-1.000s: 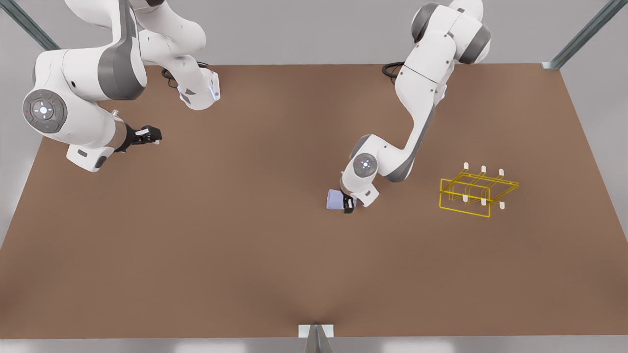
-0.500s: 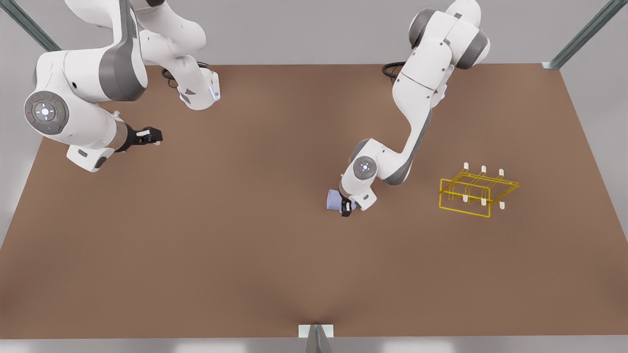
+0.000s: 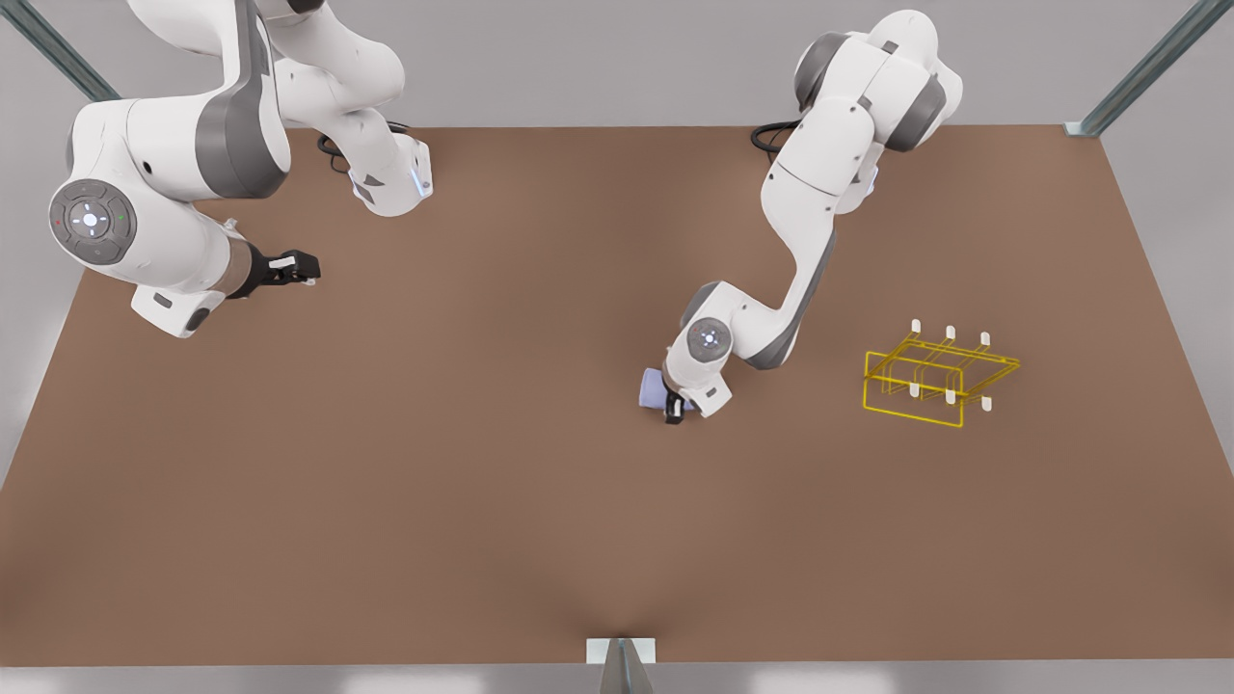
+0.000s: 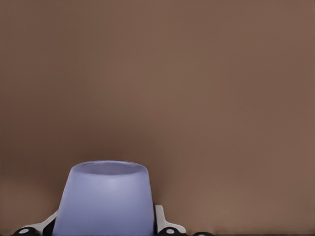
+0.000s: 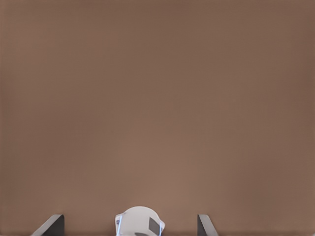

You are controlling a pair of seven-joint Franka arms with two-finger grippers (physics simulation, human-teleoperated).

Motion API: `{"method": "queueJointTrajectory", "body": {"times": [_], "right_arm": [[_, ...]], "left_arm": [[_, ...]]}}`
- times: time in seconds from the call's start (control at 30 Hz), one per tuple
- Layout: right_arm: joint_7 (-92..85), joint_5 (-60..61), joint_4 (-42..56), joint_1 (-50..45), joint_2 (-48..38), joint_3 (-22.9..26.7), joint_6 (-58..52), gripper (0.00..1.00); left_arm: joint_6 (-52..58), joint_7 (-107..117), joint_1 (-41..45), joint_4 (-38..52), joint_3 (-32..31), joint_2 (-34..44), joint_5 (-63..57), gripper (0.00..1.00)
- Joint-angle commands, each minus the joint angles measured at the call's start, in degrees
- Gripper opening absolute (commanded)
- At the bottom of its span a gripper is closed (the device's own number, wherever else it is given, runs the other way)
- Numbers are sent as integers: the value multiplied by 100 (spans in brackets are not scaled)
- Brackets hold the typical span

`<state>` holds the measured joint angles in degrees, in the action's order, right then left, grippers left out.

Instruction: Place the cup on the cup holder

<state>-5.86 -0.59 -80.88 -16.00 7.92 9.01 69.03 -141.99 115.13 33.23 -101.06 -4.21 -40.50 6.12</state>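
Cup (image 3: 654, 389) clamped by left gripper (image 3: 675, 410), frame centre; cup holder (image 3: 930, 378) well right, unloaded. Right gripper (image 3: 294, 268) spread, idle upper left. Transfer outstanding.

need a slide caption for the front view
Left gripper down at the lavender cup mid-table, yellow cup holder to the front view's right, right gripper waiting, fingers apart.

Bare table (image 3: 791, 482) lies between cup (image 3: 653, 389) and cup holder (image 3: 933, 380).

The left gripper (image 3: 674, 413) partly covers the cup (image 3: 652, 389), so its grip seems closed.
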Motion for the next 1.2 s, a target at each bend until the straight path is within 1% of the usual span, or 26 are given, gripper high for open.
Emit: {"method": "queueJointTrajectory", "body": {"times": [0.0,0.03,0.07,0.13,0.17,0.2,0.23,0.27,0.3,0.33,0.37,0.4,0.43,0.47,0.5,0.53,0.57,0.67,0.7,0.8,0.83,1.0,1.03,1.07,1.17], "right_arm": [[58,-2,2,0,-1,4,-3,100],[58,7,2,0,-1,4,-3,100],[58,-2,2,0,-1,4,-3,100],[50,7,2,0,8,4,-3,100],[41,7,2,0,8,4,-3,100],[41,7,2,0,8,4,-3,100],[41,7,2,0,17,4,-3,100],[41,7,2,0,17,4,-3,100],[32,7,2,0,17,4,-3,100],[23,7,2,0,17,4,-3,100],[23,-2,2,9,17,4,-3,100],[15,7,2,9,17,4,-3,100],[23,-2,2,9,17,4,-3,100],[15,7,2,9,17,4,-3,100],[23,-2,2,9,17,4,-3,100],[14,-2,2,9,17,4,-3,100],[14,7,2,9,17,4,-3,100],[14,-2,-7,18,17,13,-3,100],[14,-2,-7,18,17,12,-3,100],[14,-2,-7,18,17,13,-3,100],[14,-2,-7,18,17,12,-3,100],[14,-2,-24,18,17,4,-3,100],[14,-2,-24,18,17,4,-3,100],[14,-2,-24,17,17,4,-3,100],[23,-2,-24,9,52,4,6,100]], "left_arm": [[-4,-140,0,8,-1,7,-14,69],[40,-114,-18,43,-1,68,-6,70],[259,-114,-62,78,17,314,135,72],[690,-96,-79,148,131,508,135,73],[1024,-79,-79,341,333,560,135,73],[2147,44,-70,1148,597,517,135,73],[3036,97,-53,1790,1026,490,118,73],[3957,106,-18,2370,1282,490,-380,73],[4443,106,-44,2766,1283,490,-1023,74],[4426,53,8,2855,1651,490,-1245,74],[4399,-70,657,2855,2651,490,-1341,75],[4364,-632,1624,2803,4014,481,-1306,75],[4277,-931,2398,2530,5052,332,-1315,75],[4171,-1037,3014,2337,5852,-19,-1333,75],[4109,-1054,3418,2205,6397,-301,-1403,75],[4030,-1063,3559,2205,6766,-599,-1456,75],[4013,-1081,3559,2187,6934,-810,-1666,75],[3793,-1063,3629,1555,7109,-1373,-2624,75],[3688,-1063,3902,1204,7364,-1540,-2800,75],[3661,-1063,4614,184,7646,-1689,-3380,75],[3661,-1063,4693,52,7699,-1856,-3433,75],[3538,-870,4658,-238,7672,-2217,-3688,75],[3415,-808,4500,-239,7628,-2217,-3697,75],[3239,-808,4508,-379,7628,-2217,-3697,75],[3204,-694,4526,-678,7514,-2235,-3697,75]]}}
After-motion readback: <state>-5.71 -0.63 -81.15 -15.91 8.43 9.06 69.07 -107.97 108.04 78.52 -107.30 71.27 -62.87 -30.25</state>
